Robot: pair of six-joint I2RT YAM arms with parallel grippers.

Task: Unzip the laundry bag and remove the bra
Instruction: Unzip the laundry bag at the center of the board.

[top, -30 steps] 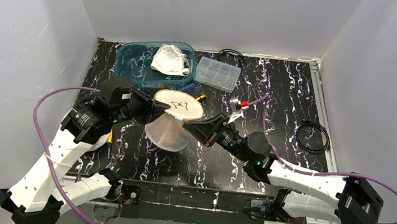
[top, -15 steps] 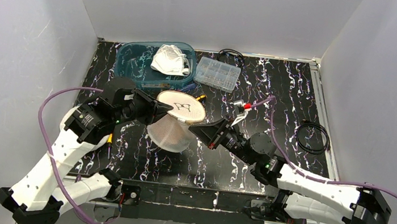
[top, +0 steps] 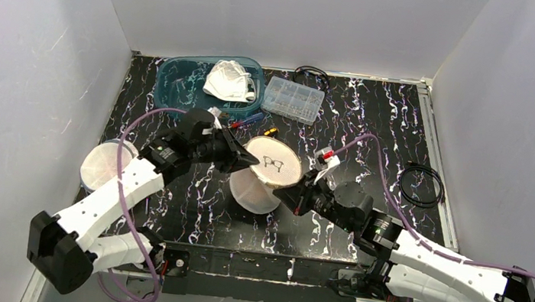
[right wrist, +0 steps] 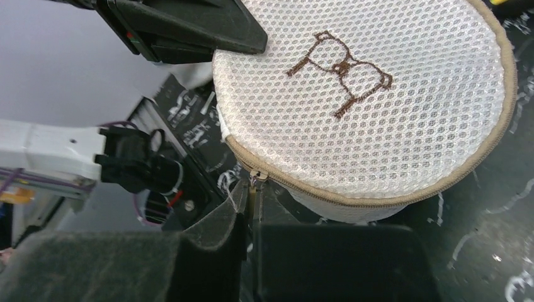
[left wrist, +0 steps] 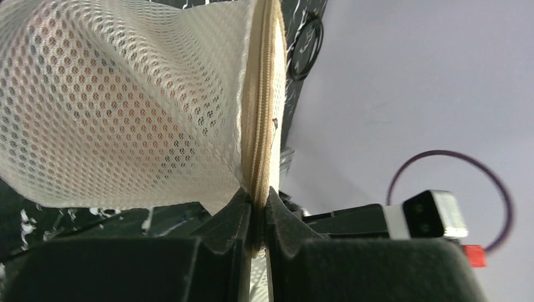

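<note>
The left pincer is pinching the zipper seam of the laundry bag; the right pincer is clamping the zipper pull.

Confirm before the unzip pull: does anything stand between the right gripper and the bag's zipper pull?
Nothing visible does. The right gripper is shut on the zipper pull at the laundry bag's rim; the left gripper pinches the rim's left side.

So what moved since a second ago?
Both arms carried the laundry bag to the right. The left tool kept pinching its zipper rim, and the right tool closed on the zipper pull. With the left arm swung over, a round white thing now shows on the left. The blue bin and clear box stayed put.
</note>
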